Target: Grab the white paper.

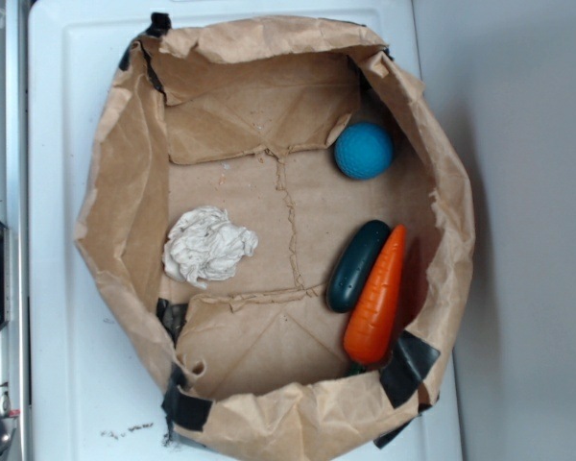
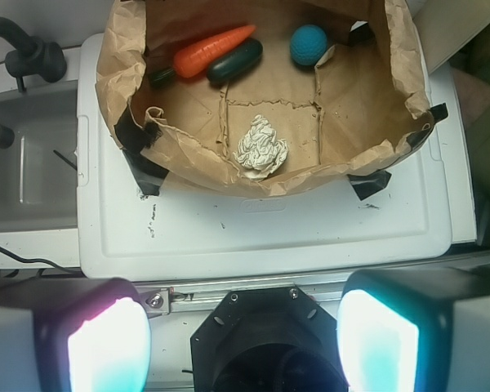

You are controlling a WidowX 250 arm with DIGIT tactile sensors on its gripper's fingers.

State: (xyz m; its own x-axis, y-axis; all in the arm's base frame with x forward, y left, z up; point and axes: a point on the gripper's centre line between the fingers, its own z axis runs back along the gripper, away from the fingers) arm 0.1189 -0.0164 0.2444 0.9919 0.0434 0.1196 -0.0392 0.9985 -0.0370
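Observation:
The white paper [image 1: 208,246] is a crumpled off-white wad lying on the floor of the brown paper bag [image 1: 125,192], toward its left side. In the wrist view the white paper [image 2: 262,148] lies near the bag's [image 2: 408,57] close wall. My gripper [image 2: 243,343] hangs high above the rail at the table's edge, well short of the bag, and is out of the exterior view. Its two fingers [image 2: 106,343] stand wide apart with nothing between them.
Inside the bag lie a blue ball [image 1: 363,151], a dark green oblong toy [image 1: 357,264] and an orange carrot [image 1: 377,293]. The bag sits on a white lid [image 2: 269,229]. A grey sink [image 2: 28,163] stands beside it. Black tape [image 1: 410,363] patches the bag's corners.

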